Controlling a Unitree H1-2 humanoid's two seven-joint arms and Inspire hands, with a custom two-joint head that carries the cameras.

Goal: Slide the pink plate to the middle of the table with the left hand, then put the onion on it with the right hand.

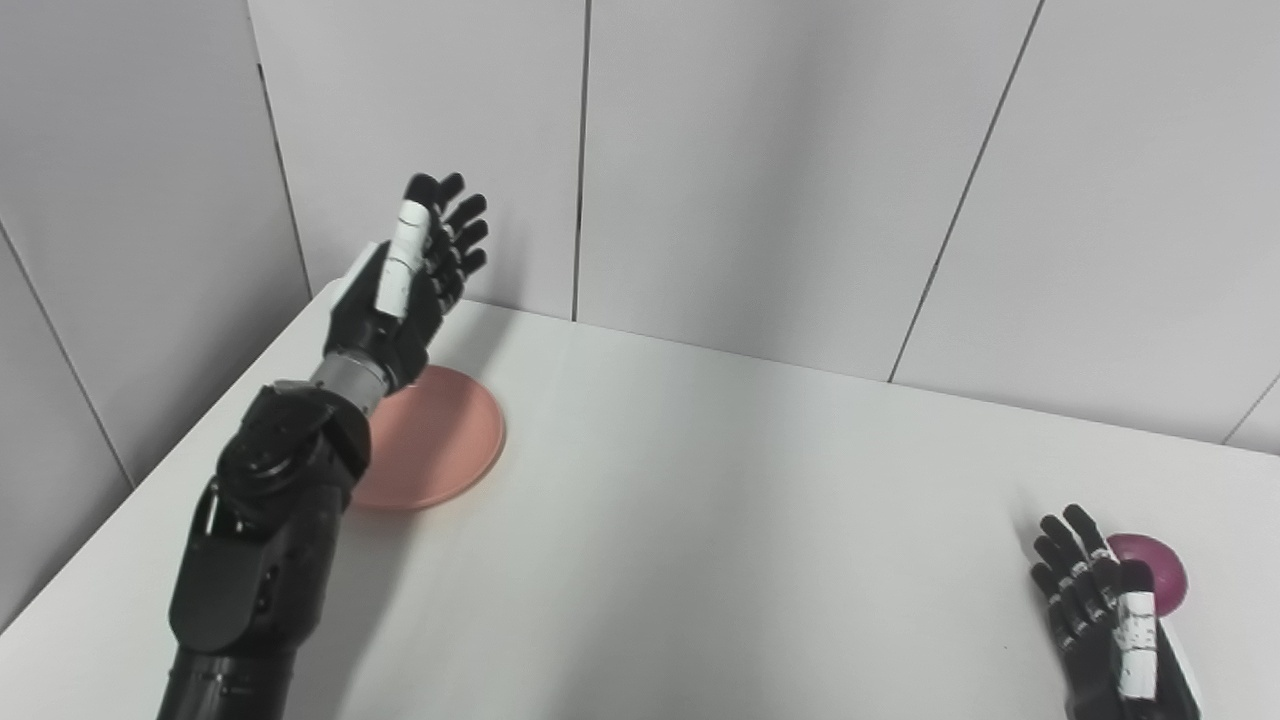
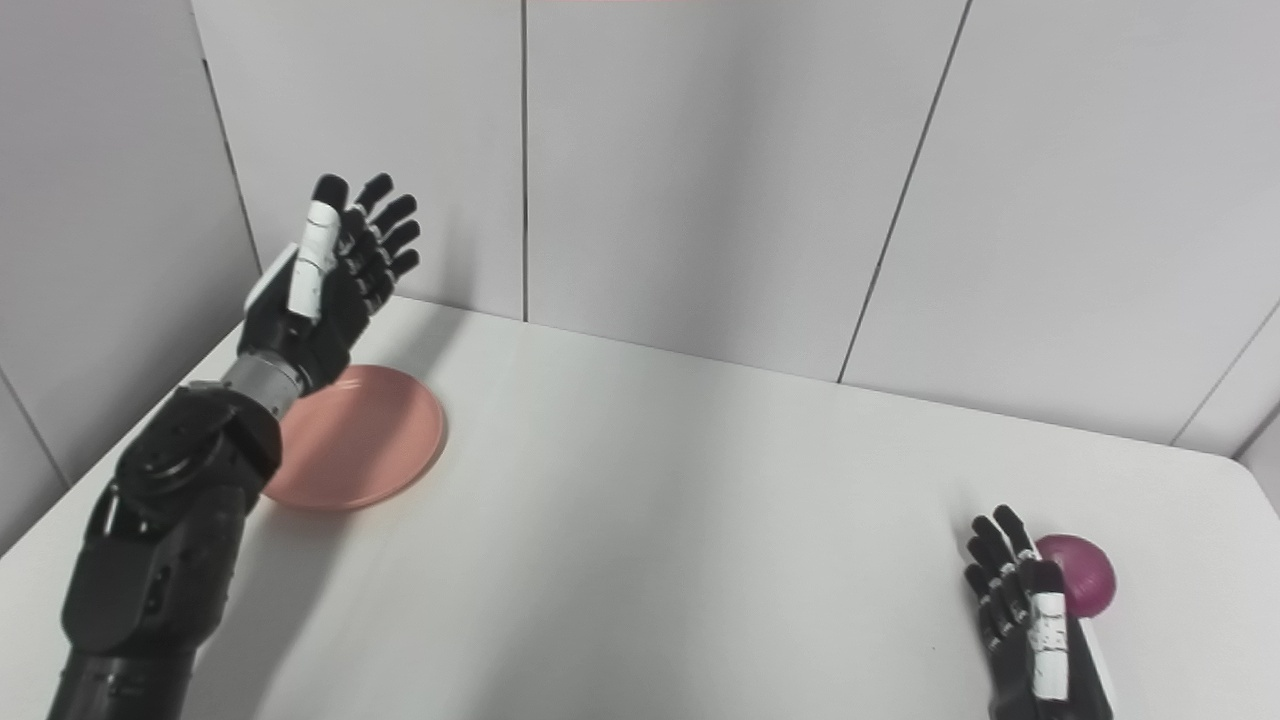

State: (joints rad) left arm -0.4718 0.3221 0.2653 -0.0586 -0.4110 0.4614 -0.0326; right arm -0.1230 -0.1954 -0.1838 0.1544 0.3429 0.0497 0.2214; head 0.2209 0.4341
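Fingers [image 1: 455, 225] of the black left hand [image 1: 405, 290] are spread and empty, raised upper left of the left eye view, above the far edge of the flat round pink plate [image 1: 440, 440]. No contact with the plate as far as I can tell. Plate sits left of frame on the white worktop [image 1: 700, 520], well off centre, partly hidden by the forearm.

Step in hand, my read: get the left hand down onto the plate and slide it right. Best bet is fingers flat on the far-left rim, light downward pressure, push toward frame centre. Press too hard on one edge and it may tip; too light and the fingers skate off.

Right eye view: same layout. Black right hand [image 2: 1030, 615] lower right, fingers apart, holding nothing, resting just beside the round purple onion [image 2: 1080, 580], apparently touching or nearly so. Keep it parked there until the plate stops. Round onion may roll if nudged, so no stray motion on that side. Middle of the worktop shows nothing in the slide path.
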